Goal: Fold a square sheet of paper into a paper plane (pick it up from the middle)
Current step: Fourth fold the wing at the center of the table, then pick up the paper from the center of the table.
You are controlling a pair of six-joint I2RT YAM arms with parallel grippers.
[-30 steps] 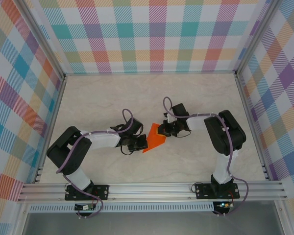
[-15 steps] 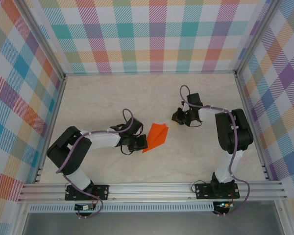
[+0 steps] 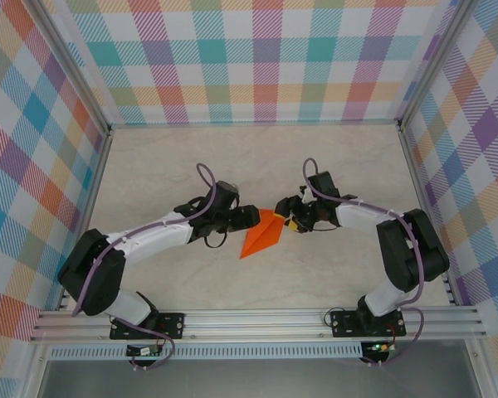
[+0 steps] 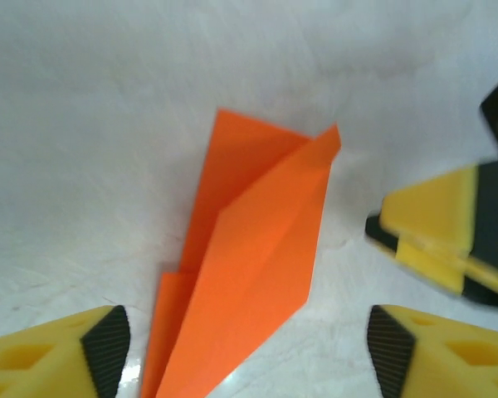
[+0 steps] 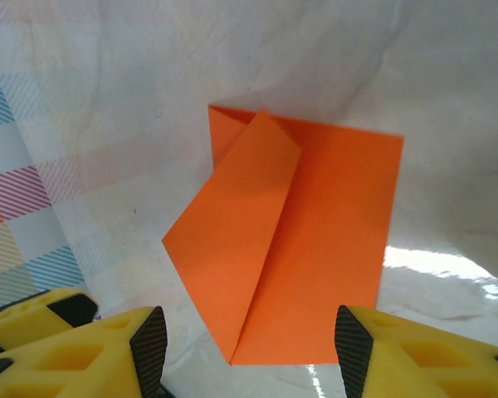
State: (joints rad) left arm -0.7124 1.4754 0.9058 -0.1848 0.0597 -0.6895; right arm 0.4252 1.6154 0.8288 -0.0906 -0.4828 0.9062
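The square sheet of paper lies flat on the table, folded into a narrow bright orange paper plane (image 3: pixel 261 235) with its sharp nose toward the near left. My left gripper (image 3: pixel 251 217) hovers at the plane's far left side, open, with the orange folds (image 4: pixel 249 274) between its spread fingers. From the opposite side my right gripper (image 3: pixel 284 218) faces the plane's blunt far end, also open, and the layered paper (image 5: pixel 290 240) lies just ahead of its fingertips (image 5: pixel 353 348). Neither gripper holds the paper. The right gripper's yellow fingers (image 4: pixel 448 236) appear in the left wrist view.
The pale marble tabletop (image 3: pixel 232 157) is boxed in by checked walls (image 3: pixel 257 58) at the back and on both sides. An aluminium rail (image 3: pixel 257 319) runs along the near edge under the arm bases.
Both grippers have gone from shut to open. The left gripper moved up and farther back to the plane's far left side. The right gripper, which had let go and drawn away, came back to the plane.
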